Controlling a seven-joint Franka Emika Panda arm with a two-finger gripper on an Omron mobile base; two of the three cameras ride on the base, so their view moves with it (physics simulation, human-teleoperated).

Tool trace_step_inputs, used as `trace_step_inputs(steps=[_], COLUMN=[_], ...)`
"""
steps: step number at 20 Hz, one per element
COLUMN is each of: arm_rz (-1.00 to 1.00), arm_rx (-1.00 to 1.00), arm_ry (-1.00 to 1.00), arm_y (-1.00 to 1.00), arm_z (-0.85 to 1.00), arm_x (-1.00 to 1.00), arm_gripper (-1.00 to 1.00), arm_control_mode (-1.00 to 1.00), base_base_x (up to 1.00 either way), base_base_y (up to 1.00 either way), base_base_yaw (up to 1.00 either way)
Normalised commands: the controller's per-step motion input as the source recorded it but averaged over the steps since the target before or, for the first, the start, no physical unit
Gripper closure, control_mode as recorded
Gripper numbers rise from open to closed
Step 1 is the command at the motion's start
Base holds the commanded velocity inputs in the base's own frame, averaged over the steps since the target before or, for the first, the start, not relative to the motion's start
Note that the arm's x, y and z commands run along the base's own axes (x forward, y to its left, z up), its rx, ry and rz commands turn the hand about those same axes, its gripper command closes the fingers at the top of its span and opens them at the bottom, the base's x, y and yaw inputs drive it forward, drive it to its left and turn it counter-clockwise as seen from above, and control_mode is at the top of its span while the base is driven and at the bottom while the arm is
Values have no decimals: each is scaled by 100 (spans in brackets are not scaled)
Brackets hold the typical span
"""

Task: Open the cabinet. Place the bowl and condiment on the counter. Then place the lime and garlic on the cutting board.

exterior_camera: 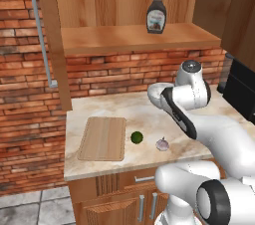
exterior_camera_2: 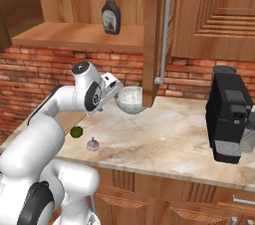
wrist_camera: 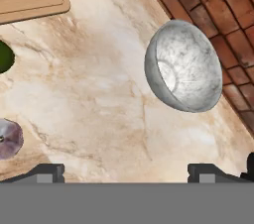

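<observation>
Now we saw our gripper (wrist_camera: pixel 126 171) with its jaws spread wide and nothing between them, the two tips far apart at six o'clock in the hand view. Beyond them, toward one o'clock, the bowl (wrist_camera: pixel 184 66) sat tilted on its side near the brick wall; whether it touched the counter (wrist_camera: pixel 99 94) we could not tell. In the left base view the cabinet (exterior_camera: pixel 134 37) stood open, with the condiment (exterior_camera: pixel 156 12) upright on its shelf. Down on the counter, the board (exterior_camera: pixel 103 138) lay bare, the lime (exterior_camera: pixel 137 137) just beside it at three o'clock, and the garlic (exterior_camera: pixel 162 144) near the lime, farther the same way.
</observation>
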Motion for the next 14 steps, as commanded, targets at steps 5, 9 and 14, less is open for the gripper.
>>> trace_step_inputs(steps=[5,9,14], arm_rz=[-27,-14,-18], arm_rx=[25,-3,-3], arm_ry=[10,-5,-9], arm_y=[1,31,19], arm_z=[100,100,96], arm_x=[-74,-49,-16], arm_gripper=[-100,-100,-100], arm_control_mode=[-100,-100,-100], base_base_x=[0,0,0], base_base_y=[0,0,0], base_base_yaw=[0,0,0])
